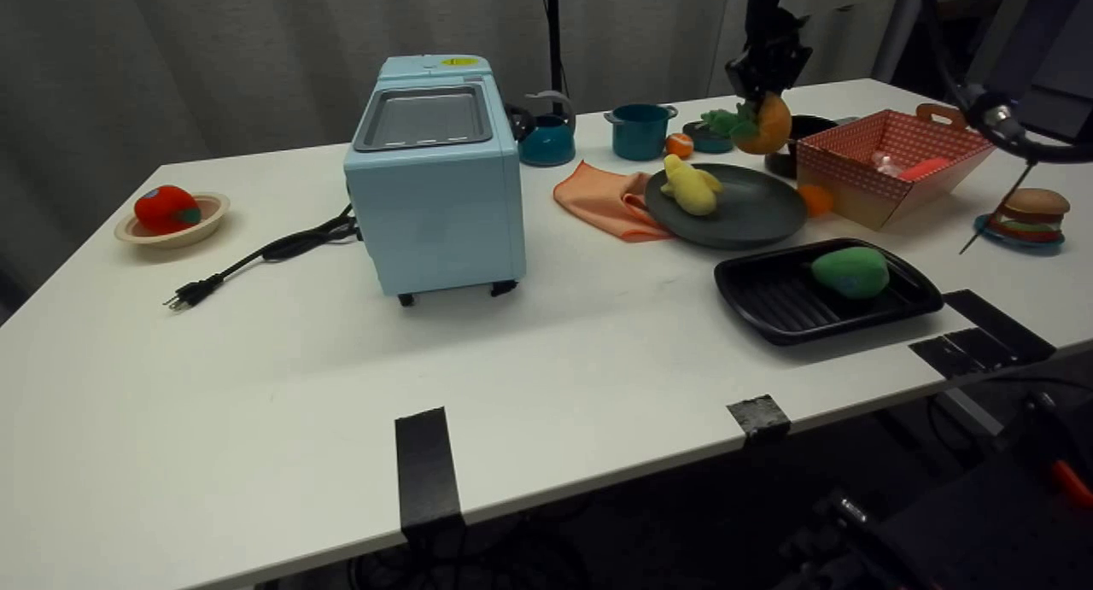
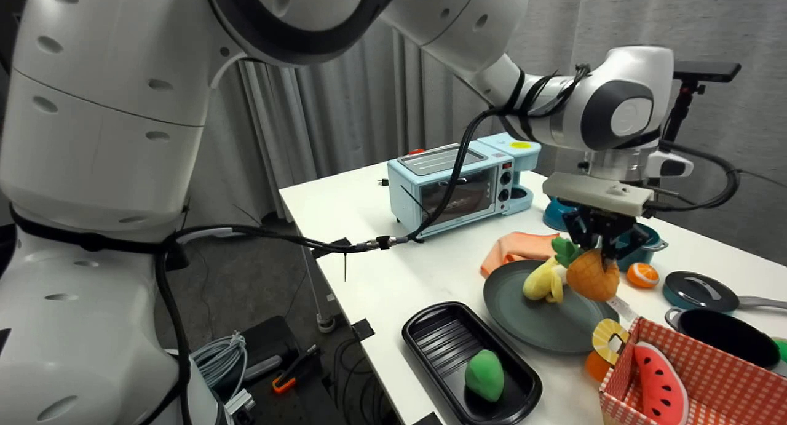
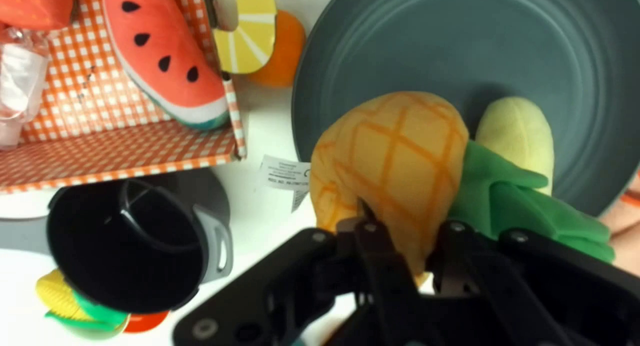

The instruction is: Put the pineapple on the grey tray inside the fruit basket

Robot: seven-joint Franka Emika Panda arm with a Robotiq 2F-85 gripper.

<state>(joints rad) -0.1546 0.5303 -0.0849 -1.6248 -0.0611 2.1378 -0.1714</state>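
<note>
1 pineapple [image 2: 593, 277] hangs pinched in the claw [image 3: 402, 230], over the side of the grey tray [image 2: 522, 314] facing the far edge of the desk [image 1: 282, 419]. A low carry could knock it against the fruit basket [image 2: 735, 385]; the seemingly shallow bite might then slip.

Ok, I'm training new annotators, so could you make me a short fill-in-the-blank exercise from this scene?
The black two-fingered gripper holds an orange-yellow plush toy shaped like a ____.
The soft toy resting on the round dark-grey tray is coloured ____.
The red-and-white checked basket holds a red plush slice of ____.
The rounded green toy lies in a ridged rectangular tray coloured ____.

Missing words: pineapple; yellow; watermelon; black.
</note>
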